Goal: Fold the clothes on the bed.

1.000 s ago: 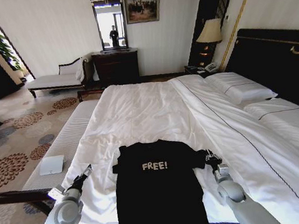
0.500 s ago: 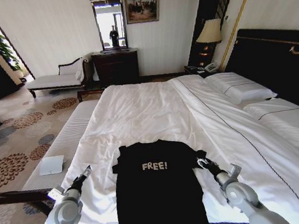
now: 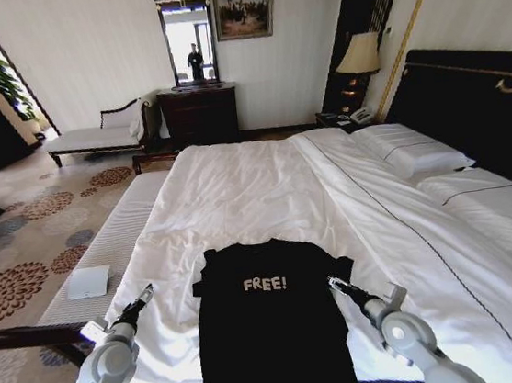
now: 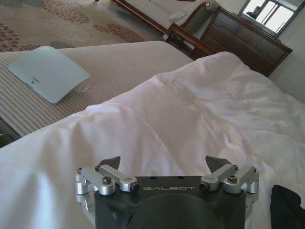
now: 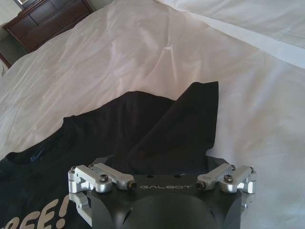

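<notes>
The clothes, one black T-shirt [image 3: 271,324] with white "FREE!" lettering, lie flat on the near part of the bed [image 3: 247,192]. My right gripper [image 3: 334,283] is at the shirt's right sleeve [image 3: 341,266]. In the right wrist view the right gripper [image 5: 159,160] stands open, and the black sleeve [image 5: 186,129] lies on the bed ahead of its fingers. My left gripper [image 3: 142,296] hovers over the white duvet left of the shirt. The left wrist view shows the left gripper [image 4: 164,164] open and holding nothing, with a corner of the shirt [image 4: 286,205] off to one side.
A striped bench [image 3: 117,230] runs along the bed's left side with a white flat pad [image 3: 89,282] on it. Pillows [image 3: 413,150] and the dark headboard [image 3: 477,102] are at the right. A chaise [image 3: 92,136], a dresser [image 3: 199,115] and a lamp [image 3: 361,55] stand by the far wall.
My right gripper has moved left along the shirt's right sleeve and opened, and the sleeve has shifted slightly inward. The left gripper has hardly moved.
</notes>
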